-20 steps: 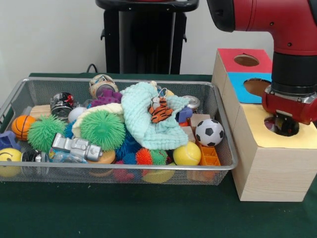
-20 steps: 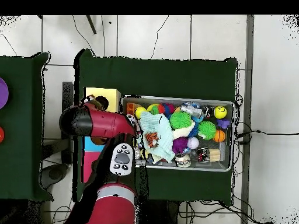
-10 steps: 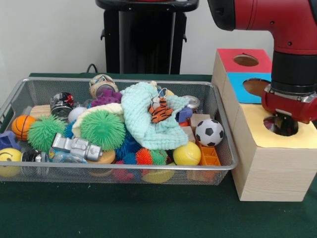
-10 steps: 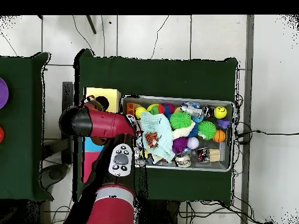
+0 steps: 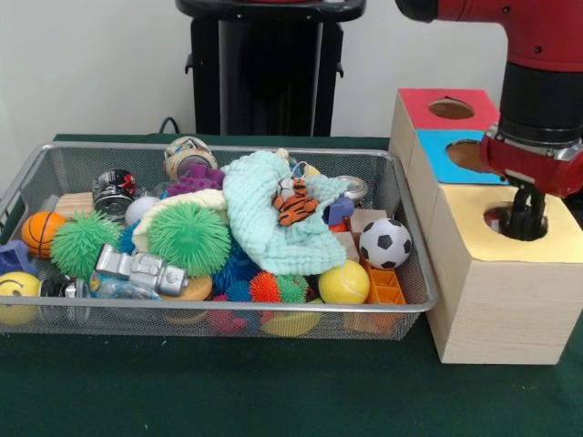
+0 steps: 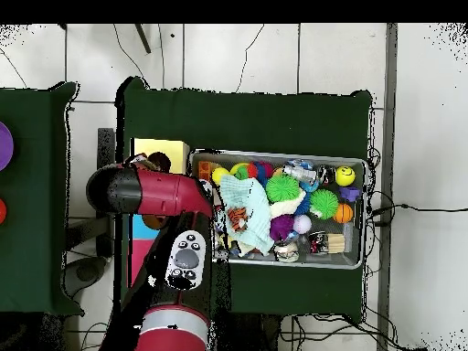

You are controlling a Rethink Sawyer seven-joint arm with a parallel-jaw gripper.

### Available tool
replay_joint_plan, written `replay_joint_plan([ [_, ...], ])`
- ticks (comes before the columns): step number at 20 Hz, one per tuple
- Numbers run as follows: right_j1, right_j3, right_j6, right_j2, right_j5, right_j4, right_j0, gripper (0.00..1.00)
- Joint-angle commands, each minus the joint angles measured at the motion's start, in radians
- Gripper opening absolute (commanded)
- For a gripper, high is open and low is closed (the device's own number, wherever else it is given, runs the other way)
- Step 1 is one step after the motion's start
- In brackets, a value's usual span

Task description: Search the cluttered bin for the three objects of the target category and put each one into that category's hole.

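while the gripper is held with its tips at the hole in the yellow box top, nothing is seen between its narrowly spaced fingers, though whether they are closed cannot be told. the wire bin lies to its left, with the soccer ball and yellow ball nearest.

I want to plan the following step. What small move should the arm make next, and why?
Probably lift straight up, then swing toward the wire bin. The pincer hangs at the hole in the yellow box top, holding nothing visible, and many toys remain in the bin.
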Motion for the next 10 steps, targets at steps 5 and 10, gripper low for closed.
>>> replay_joint_plan([
  [5,-0.073,0.058,-0.024,0.018,0.191,-0.094,-0.013,0.0],
  [10,-0.15,0.075,-0.102,0.031,0.241,-0.137,-0.076,0.0],
])
